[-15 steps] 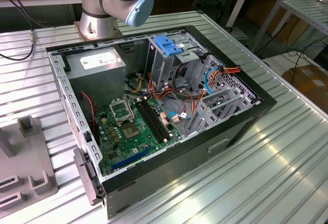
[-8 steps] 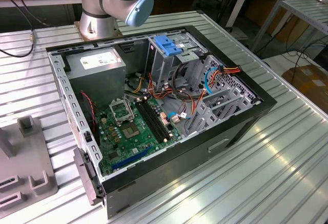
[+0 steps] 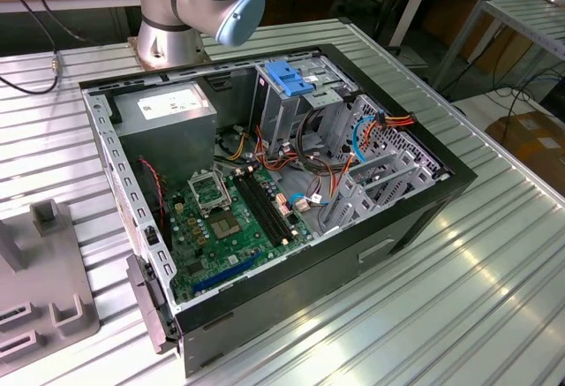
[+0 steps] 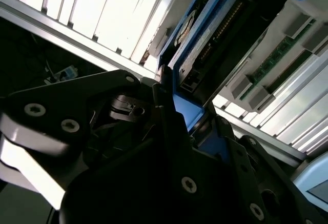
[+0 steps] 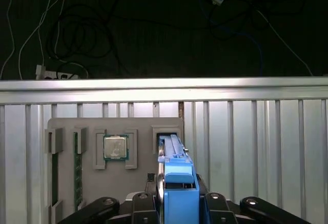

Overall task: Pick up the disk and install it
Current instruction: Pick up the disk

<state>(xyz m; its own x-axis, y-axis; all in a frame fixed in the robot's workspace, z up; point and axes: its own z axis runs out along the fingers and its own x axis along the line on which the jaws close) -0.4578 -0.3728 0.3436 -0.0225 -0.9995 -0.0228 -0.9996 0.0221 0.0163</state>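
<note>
We see the gripper point(image 5: 178, 199) clamped on the blue-framed disk point(image 5: 173, 155), disk on edge, its far end at a slot in the grey holder tray point(image 5: 95, 183), processor chip point(image 5: 115, 147) beside it.

No text is legible, not even on the white label point(image 3: 168, 103).

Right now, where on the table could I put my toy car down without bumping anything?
The ribbed table is bare on the exterior view's right of the computer case, out to the table edge. It's crowded inside the case, with cables and boards, and on the grey holder plate, where the gripper is closed on the disk.
</note>
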